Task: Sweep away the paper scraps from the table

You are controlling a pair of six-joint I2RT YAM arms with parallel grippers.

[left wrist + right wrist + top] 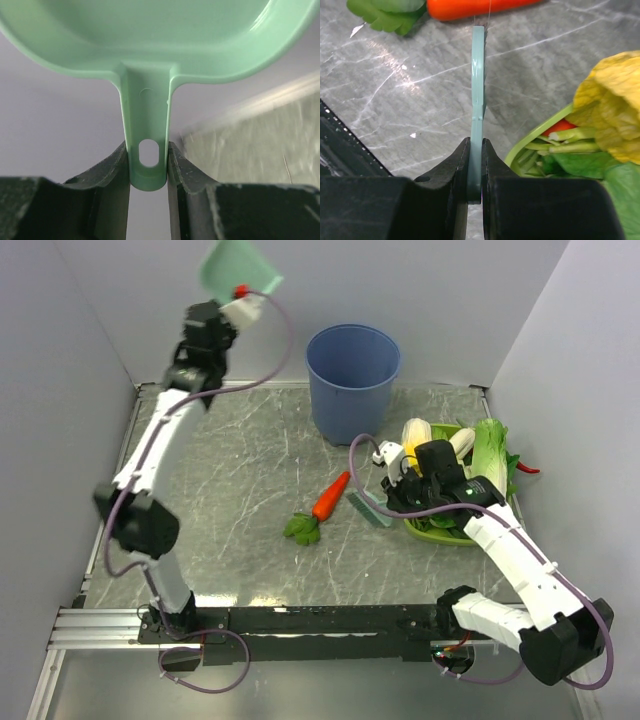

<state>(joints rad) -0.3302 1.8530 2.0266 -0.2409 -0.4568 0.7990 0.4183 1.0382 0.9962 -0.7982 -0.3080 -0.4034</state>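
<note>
1. Table (240,490): grey-green marble top with white veins, walled on three sides. It fills the middle of my overhead view.

2. Left gripper (147,160): raised high at the far left, above the table's far edge. The jaws are clamped on the handle of item 3, one on each side, just by the hanging hole.

3. Dustpan (238,265): pale green, held aloft with its scoop uppermost against the back wall, well clear of the table. From my wrist view I see only its scoop and handle.

4. Right gripper (475,165): low at the right, just left of the tray. Its jaws are pressed together on the near end of item 5.

5. Brush (477,75): teal, seen edge-on from the wrist, reaching toward the carrot with its far tip close to it. I cannot tell whether it touches the table.

6. Carrot (331,496): orange, lying mid-table, with its green leaves at the near-left end.

7. Bucket (353,365): blue, upright at the far centre.

8. Tray (430,532): green, at the right edge, loaded with corn (415,435) and leafy greens.

9. Scraps: I cannot pick them out in any view, so I cannot place them.
</note>
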